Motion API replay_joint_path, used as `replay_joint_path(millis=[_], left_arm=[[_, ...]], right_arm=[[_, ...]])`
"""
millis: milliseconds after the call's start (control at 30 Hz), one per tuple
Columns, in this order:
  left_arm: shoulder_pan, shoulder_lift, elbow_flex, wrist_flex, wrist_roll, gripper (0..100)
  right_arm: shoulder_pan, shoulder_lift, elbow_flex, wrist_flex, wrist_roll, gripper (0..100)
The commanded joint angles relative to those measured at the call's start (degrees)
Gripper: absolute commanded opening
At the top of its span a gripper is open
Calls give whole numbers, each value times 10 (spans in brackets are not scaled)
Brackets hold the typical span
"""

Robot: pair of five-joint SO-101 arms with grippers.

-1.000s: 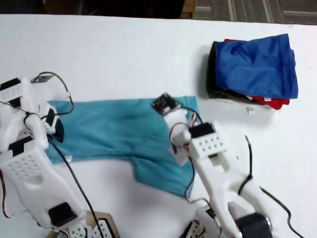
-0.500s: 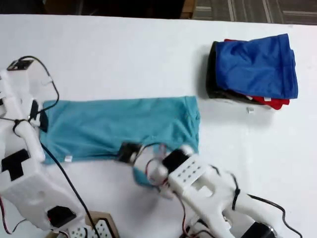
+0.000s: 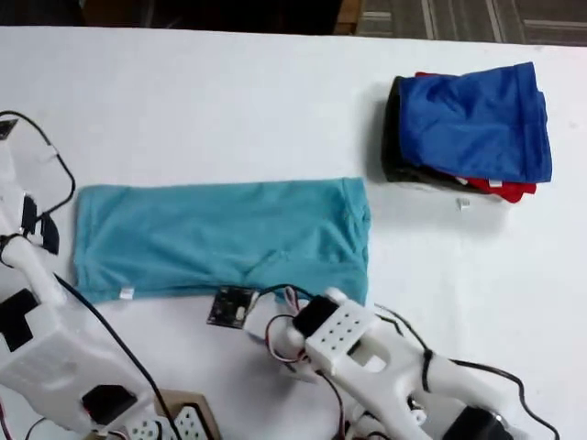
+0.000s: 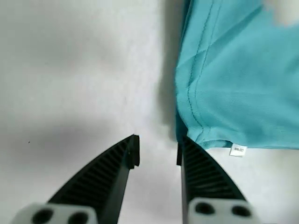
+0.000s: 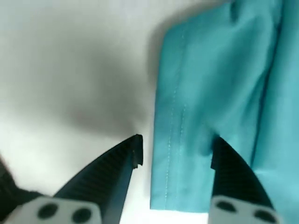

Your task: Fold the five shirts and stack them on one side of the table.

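Now spread, left end effector, right end effector; teal shirt edges alongside

Grey tiled floor, brown wooden piece at back.

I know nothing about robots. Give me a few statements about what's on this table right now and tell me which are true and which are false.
1. The teal cloth shirt lies flat on the white table, folded into a long strip. True.
2. The bright blue shirt is at the bottom of the pile. False: it is on top, and red cloth and black cloth lie under it.
3. The left hand is clamped on the teal shirt. False: it is open and holds nothing, beside the shirt's corner.
4. The right hand is open. True.
5. A small white tag sticks out at the teal shirt's edge. True.
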State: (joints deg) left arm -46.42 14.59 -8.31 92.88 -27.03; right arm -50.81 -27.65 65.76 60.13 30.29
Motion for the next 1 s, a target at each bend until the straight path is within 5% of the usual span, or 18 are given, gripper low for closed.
replay_joint_path(millis=[0,233,400,533,733,967], left_arm=[[-6,-33,0,5,-3,158],[-6,-33,-5,5,-3,158],[-6,-33,-5,5,-3,158],[-6,-33,-5,5,-3,158],[-4,-33,-5,3,-2,158],[-3,-33,-5,0,-4,158]], right_arm=[[-3,77,-13,-24,3,242],[-4,175,-81,0,2,232],[-4,182,-85,4,2,7],[-4,182,-85,8,2,80],[-4,182,-105,21,2,21],[0,182,-248,154,3,19]])
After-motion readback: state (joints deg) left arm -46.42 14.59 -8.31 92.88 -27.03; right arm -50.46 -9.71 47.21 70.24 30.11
